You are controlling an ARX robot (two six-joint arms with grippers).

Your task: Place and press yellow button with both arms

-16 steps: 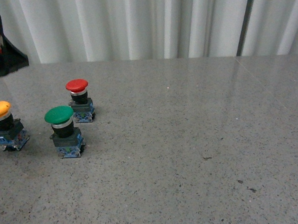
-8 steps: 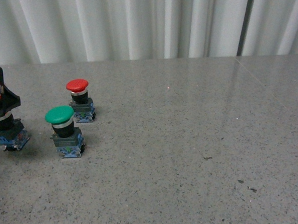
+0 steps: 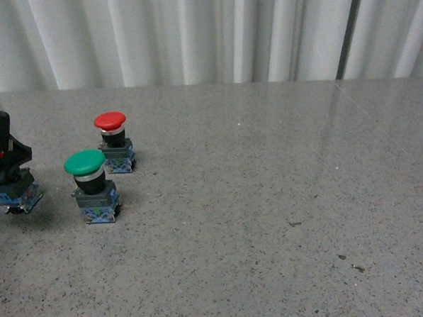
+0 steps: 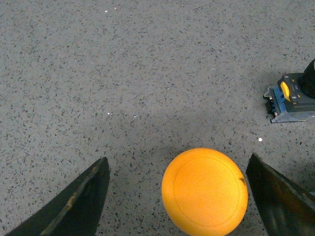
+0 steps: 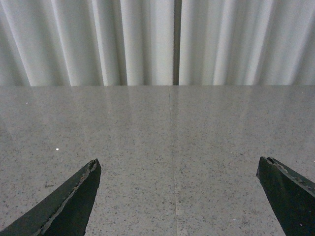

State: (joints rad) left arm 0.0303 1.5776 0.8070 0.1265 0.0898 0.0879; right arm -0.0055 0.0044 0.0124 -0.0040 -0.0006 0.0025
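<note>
Grey speckled worktop bearing three upright push buttons towards its left side: red button rearmost, green button just in front of it, yellow button further left (its cap is hidden in the front view).

Speckled polished stone-look table, smooth matt plastic yellow button cap, scuffed matt black gripper fingers, pleated cloth-like curtain
</note>
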